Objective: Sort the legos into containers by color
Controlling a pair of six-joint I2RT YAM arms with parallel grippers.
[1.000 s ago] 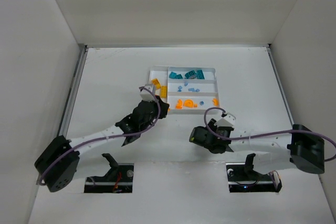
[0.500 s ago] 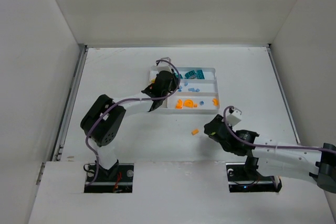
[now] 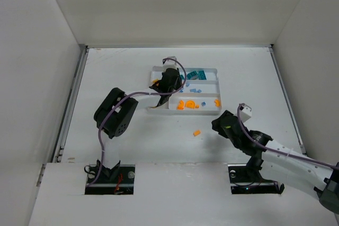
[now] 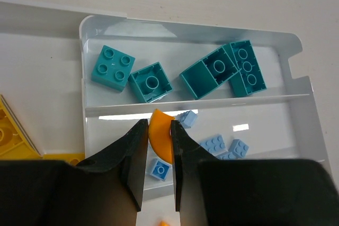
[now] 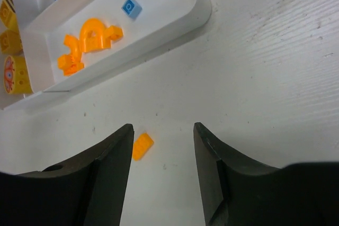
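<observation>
My left gripper (image 4: 159,130) is shut on a curved orange lego (image 4: 160,140) and holds it over the light blue section of the white tray (image 4: 296,86), above several light blue legos (image 4: 214,144). Several teal legos (image 4: 151,81) lie in the far section. In the top view the left gripper (image 3: 168,80) hovers over the tray (image 3: 214,110). My right gripper (image 5: 162,130) is open above the table, with one small orange lego (image 5: 142,146) lying beside its left finger. That lego also shows in the top view (image 3: 196,132), left of the right gripper (image 3: 221,125).
Orange legos (image 5: 90,41) and one light blue lego (image 5: 131,7) lie in the tray's near section. Yellow-orange legos (image 5: 15,75) sit in the tall end section. White walls enclose the table on three sides.
The left arm swung from the table in front of the tray over the tray. The right arm drew back to the right, leaving an orange lego on the table.
</observation>
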